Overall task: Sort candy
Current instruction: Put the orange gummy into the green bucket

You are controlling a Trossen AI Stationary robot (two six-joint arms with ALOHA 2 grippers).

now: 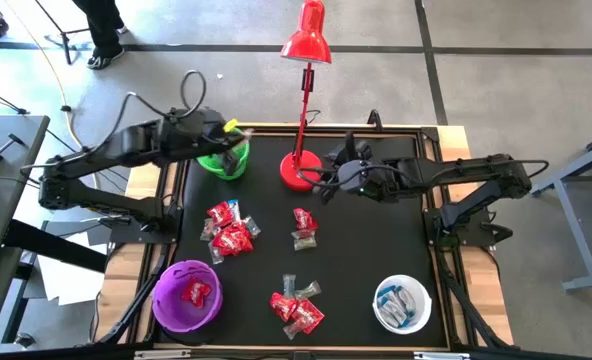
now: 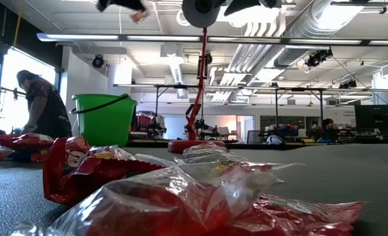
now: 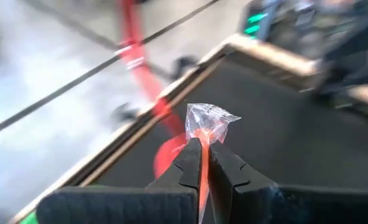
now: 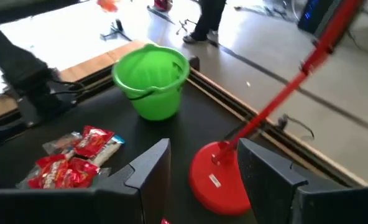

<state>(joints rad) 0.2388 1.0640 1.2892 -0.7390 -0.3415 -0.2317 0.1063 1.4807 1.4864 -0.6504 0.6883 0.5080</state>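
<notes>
My left gripper (image 1: 234, 140) hangs over the green bowl (image 1: 223, 160) at the table's far left, shut on one clear-wrapped candy (image 3: 210, 123). My right gripper (image 4: 202, 180) stands open in the air beside the red lamp's base (image 4: 216, 180), nothing between its fingers. Loose candy lies on the black mat in three heaps: left of centre (image 1: 231, 230), centre (image 1: 303, 228) and near the front edge (image 1: 296, 308). The purple bowl (image 1: 166, 310) holds red candy. In the white bowl (image 1: 381, 315) lies blue-and-white candy. My left gripper pinches the candy's wrapper at its near end (image 3: 202, 142) between the two fingertips (image 3: 187, 163). The fingers come from the table's left, slanting down. The rest of the candy sticks out past the fingertips, lifted clear of everything.
A red desk lamp stands on its round base (image 1: 298, 172) at the far middle, its stem (image 1: 304, 100) and shade (image 1: 308, 38) rising between the two grippers. A raised wooden rim (image 1: 446, 140) frames the mat. A person (image 1: 101, 30) stands beyond the table.
</notes>
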